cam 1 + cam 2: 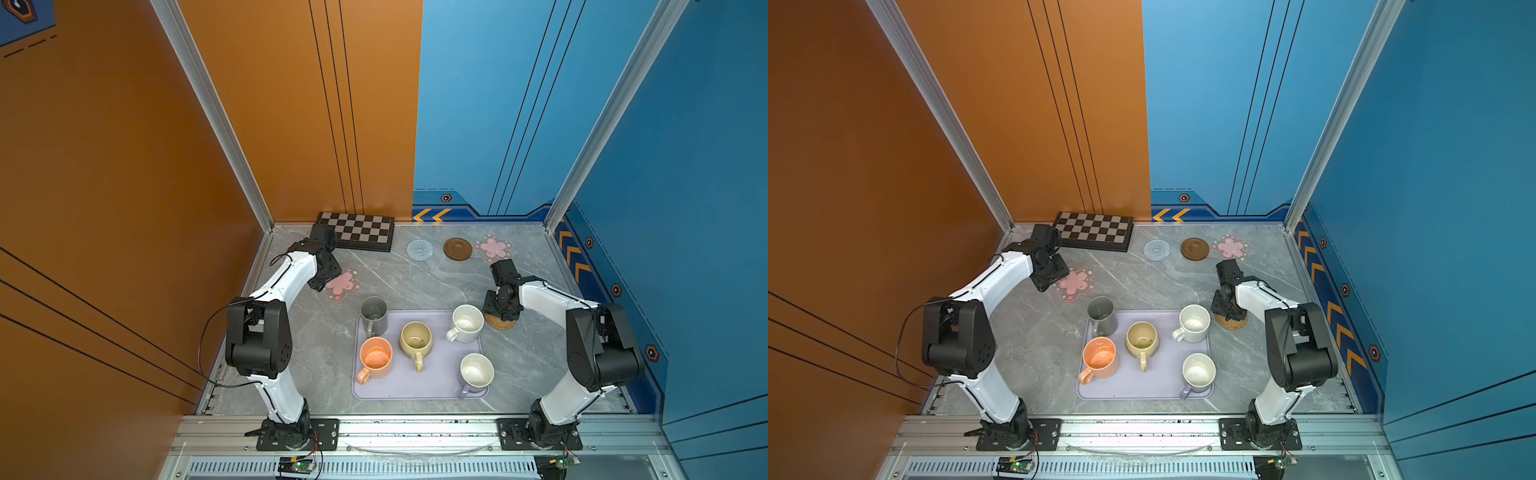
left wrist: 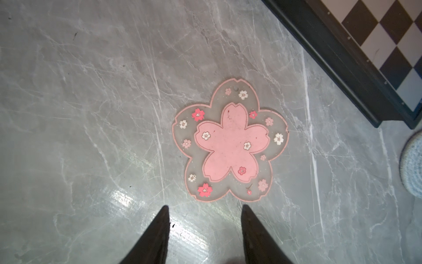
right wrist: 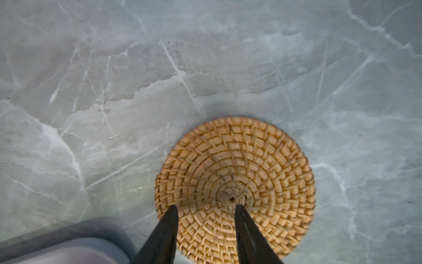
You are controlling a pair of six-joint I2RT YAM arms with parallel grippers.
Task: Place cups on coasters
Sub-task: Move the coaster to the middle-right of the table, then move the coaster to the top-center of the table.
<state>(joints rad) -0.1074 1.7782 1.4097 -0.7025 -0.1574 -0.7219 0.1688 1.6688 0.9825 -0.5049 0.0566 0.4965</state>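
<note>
Cups (image 1: pixel 416 338), all five, stand at the tray (image 1: pixel 440 374) between the pincers, none placed yet: left pincer (image 2: pixel 205 206) open, empty, beside a flower coaster (image 2: pixel 230 141); right pincer (image 3: pixel 206 205) open, empty, over the rattan coaster (image 3: pixel 251 160).

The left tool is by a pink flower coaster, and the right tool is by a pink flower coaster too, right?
Not quite. The right tool is by the woven tan round coaster, not a pink flower one; the right wrist view shows it. The left tool is by a pink flower coaster, as you said.
</note>
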